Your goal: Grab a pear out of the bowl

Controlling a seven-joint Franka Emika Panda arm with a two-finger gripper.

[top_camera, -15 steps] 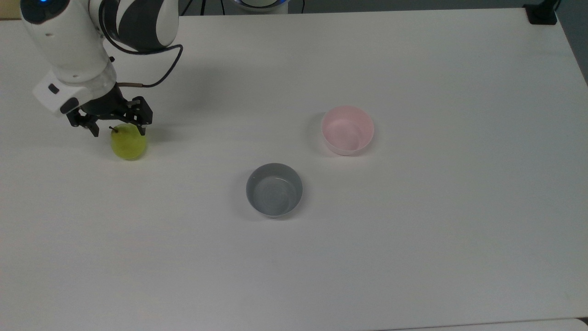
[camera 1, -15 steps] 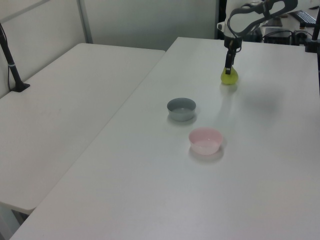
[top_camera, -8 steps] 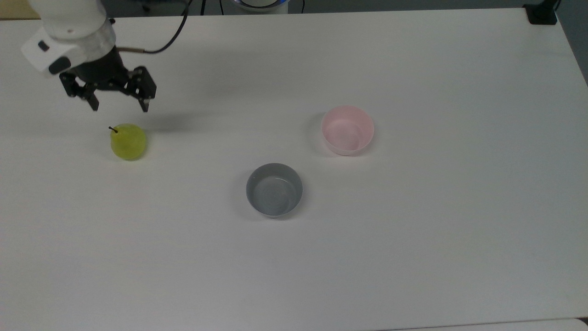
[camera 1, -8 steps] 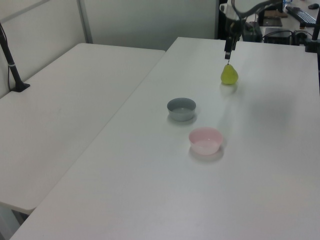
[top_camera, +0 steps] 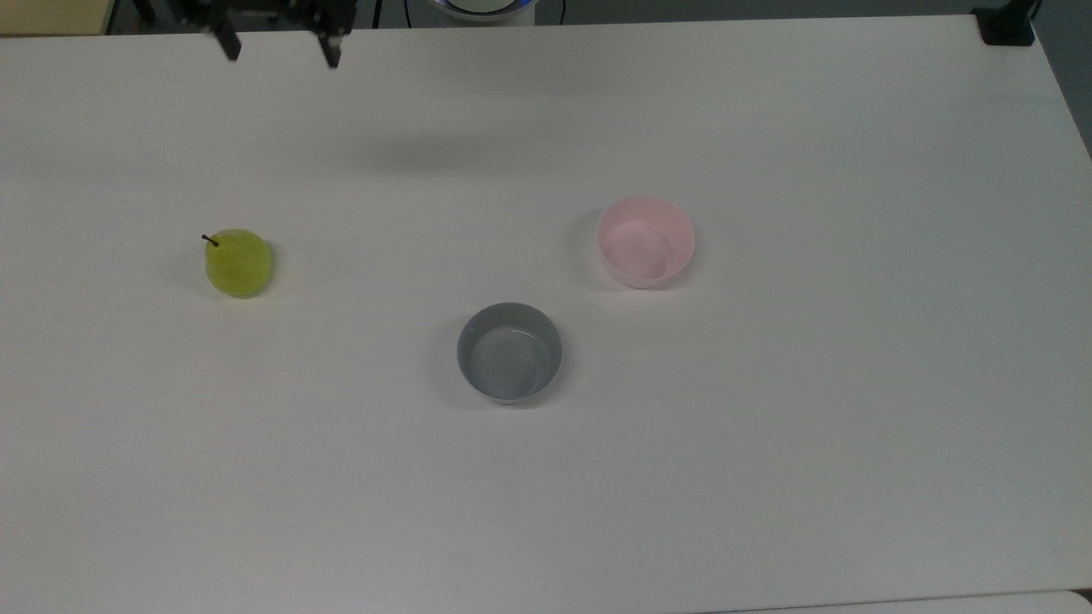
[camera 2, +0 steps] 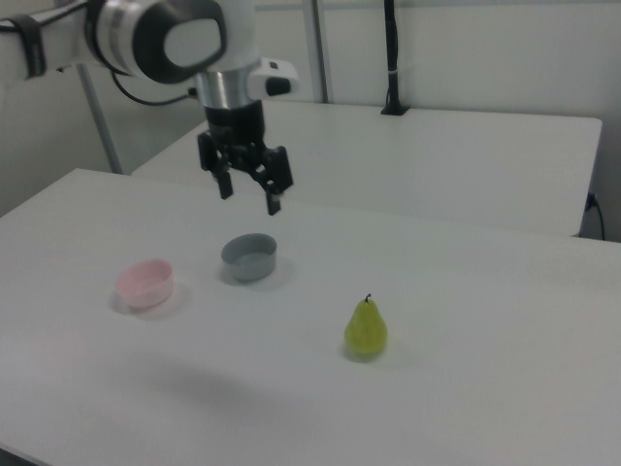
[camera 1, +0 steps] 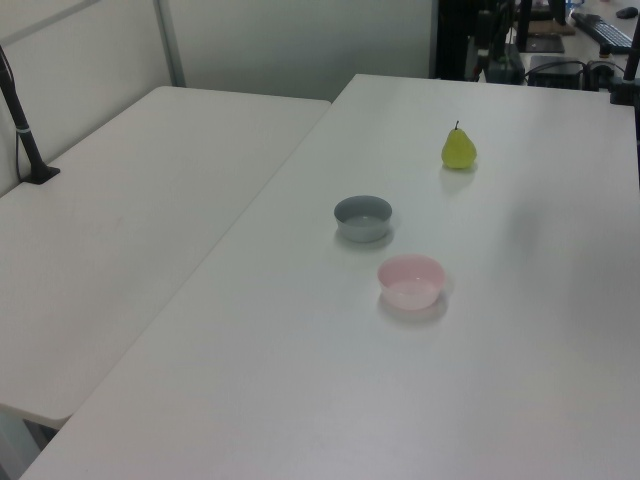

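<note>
Pear (top_camera: 238,263) stands upright on the bare worktop (top_camera: 768,477), stem up, at the top view's left, well apart from both bowls. It's not in the pink bowl (top_camera: 645,241), which looks empty, so the "from the bowl" part doesn't match what you've got; the grey bowl (top_camera: 509,351) looks empty too. Handling guess: light, rigid, smooth and glossy skin, so likely slippery, and the rounded base means it can tip or roll if you nudge it off-centre. Don't go for the stem or the narrow neck, since fingers would slide up the taper. Take it across the widest part of the belly, fingers coming straight down either side, and close gently so it doesn't squirt out. The hand (camera 2: 246,192) is released, fingers spread wide, holding nothing, hanging high above the worktop and well clear of the pear; in the right view it sits above the grey bowl's side of the scene. You need a sideways move over the pear and then a descent before any grasp. Nothing else stands near the pear, so the approach is unobstructed.
</note>
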